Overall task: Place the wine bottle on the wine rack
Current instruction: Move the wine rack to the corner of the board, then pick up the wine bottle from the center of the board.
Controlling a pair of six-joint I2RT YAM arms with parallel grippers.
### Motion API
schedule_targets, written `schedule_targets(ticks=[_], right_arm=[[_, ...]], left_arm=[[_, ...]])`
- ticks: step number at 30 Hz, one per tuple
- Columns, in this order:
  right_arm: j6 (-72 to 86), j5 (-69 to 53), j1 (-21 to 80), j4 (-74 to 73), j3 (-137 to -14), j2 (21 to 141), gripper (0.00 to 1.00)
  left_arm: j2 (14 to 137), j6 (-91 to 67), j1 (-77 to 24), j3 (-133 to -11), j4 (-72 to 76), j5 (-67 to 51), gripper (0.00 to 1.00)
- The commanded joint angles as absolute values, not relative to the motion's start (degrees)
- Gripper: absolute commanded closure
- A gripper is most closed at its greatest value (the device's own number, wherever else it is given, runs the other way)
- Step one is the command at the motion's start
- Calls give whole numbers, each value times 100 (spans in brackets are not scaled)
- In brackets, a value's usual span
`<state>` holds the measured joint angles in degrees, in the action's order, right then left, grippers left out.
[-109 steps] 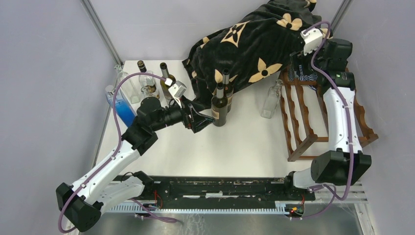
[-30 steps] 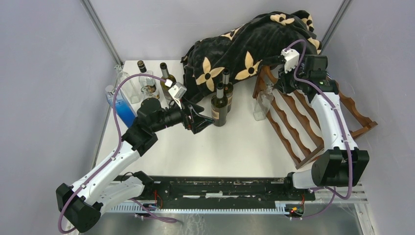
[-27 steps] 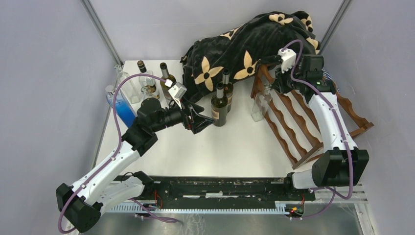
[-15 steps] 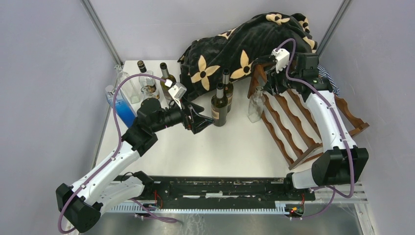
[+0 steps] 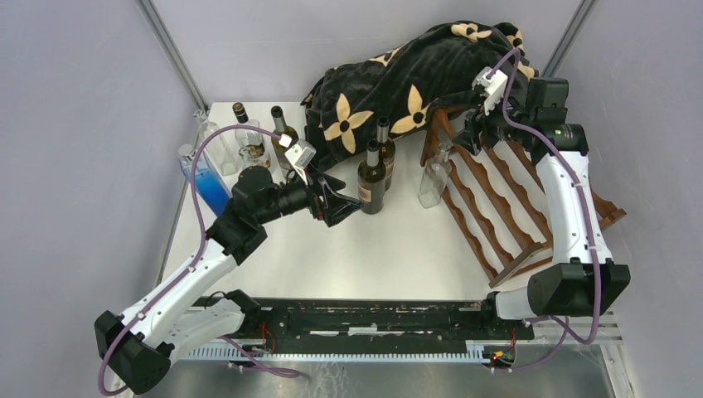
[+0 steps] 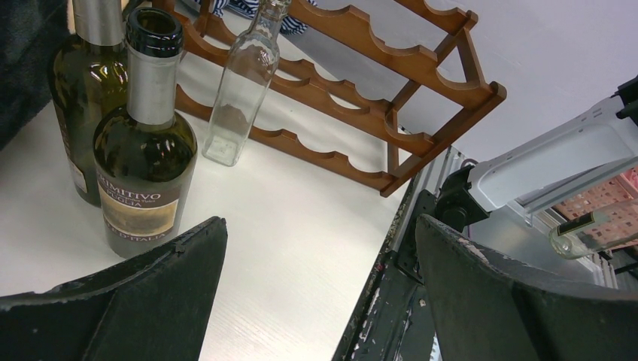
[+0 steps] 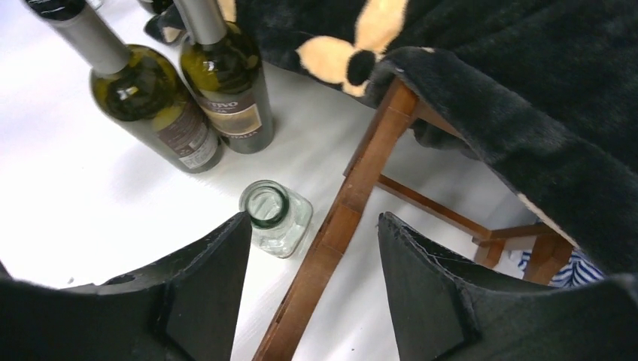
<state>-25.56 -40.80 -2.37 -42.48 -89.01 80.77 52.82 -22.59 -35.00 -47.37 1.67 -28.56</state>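
The left gripper (image 6: 320, 226) gapes wide, the wine bottle (image 6: 147, 180) at ten o'clock, untouched; the right gripper (image 7: 314, 222) is parted and empty — the wine rack (image 7: 376, 158) at one o'clock.

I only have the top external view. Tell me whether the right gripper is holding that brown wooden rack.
Observer: No. The right gripper is open; a corner post of the dark reddish-brown wooden wine rack shows between its fingers, ungripped.
Operator: Now the clear bottle beside it.
Observer: The clear glass bottle stands upright, uncapped, right beside that post.
Operator: Check the left gripper.
Observer: The left gripper is open and empty; the dark green glass wine bottle stands ahead, outside the fingers.
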Motion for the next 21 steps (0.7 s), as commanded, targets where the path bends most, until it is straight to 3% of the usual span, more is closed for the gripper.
schedule_targets(ticks=[1, 5, 7, 13, 21], right_arm=[[-3641, -5047, -221, -4460, -8867, 7648, 26], [-5186, -5477, -164, -4596, -8489, 7362, 6], [-6134, -5537, -110, -4819, -8317, 7314, 2], [-7091, -5139, 228, -5279, -8630, 7876, 3], [-6350, -4505, 400, -5390, -9322, 8699, 25]], left_arm=[[5159, -2284, -3533, -4811, 387, -2866, 0], [5159, -2248, -3617, -4687, 575, -2972, 0], [5153, -2250, -3649, -4632, 654, -2985, 0], [5067, -2331, -3696, -4448, 820, -2960, 1], [4894, -2365, -3713, -4291, 806, -2951, 1]])
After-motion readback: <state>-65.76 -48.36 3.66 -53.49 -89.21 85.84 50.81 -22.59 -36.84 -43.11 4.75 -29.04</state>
